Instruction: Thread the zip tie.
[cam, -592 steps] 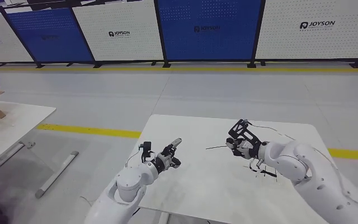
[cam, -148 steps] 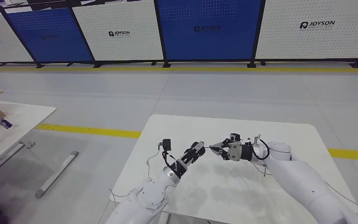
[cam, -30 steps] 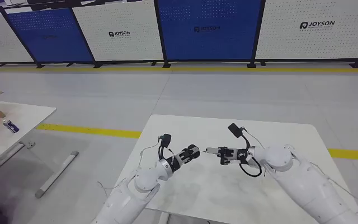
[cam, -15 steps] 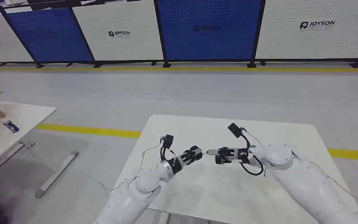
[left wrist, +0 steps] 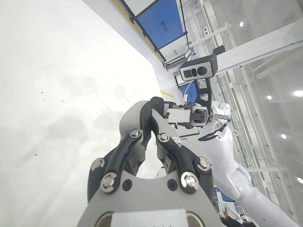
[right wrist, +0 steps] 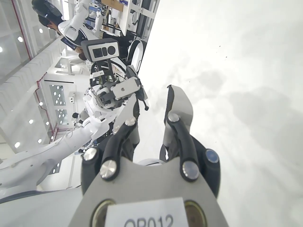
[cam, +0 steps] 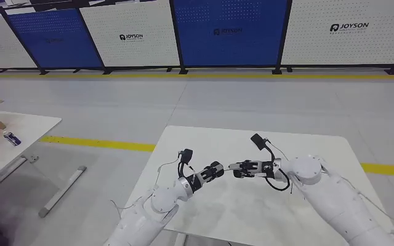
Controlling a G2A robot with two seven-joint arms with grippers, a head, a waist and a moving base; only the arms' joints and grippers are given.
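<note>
Grippers nose to nose over the tabletop [cam: 246, 212], nearer its left edge than its right.

From my seat, the left gripper [left wrist: 153, 114] is clenched, its grey metal fingers with black rubber pads pressed together. As far as I can make out, a thin black zip tie [right wrist: 145, 102] pokes out of its tip, just in front of the right gripper [right wrist: 152, 95], whose jaws stand parted. The left one's own fingers block my view of the pinch. The tabletop is matte white with a few dark specks. Blue and white pegboard panels [cam: 228, 31] stand behind, there's a yellow floor line [cam: 98, 143], and another white table [cam: 24, 132] sits beyond the left edge. Half a second ago the gap between the grippers was slightly wider.
</note>
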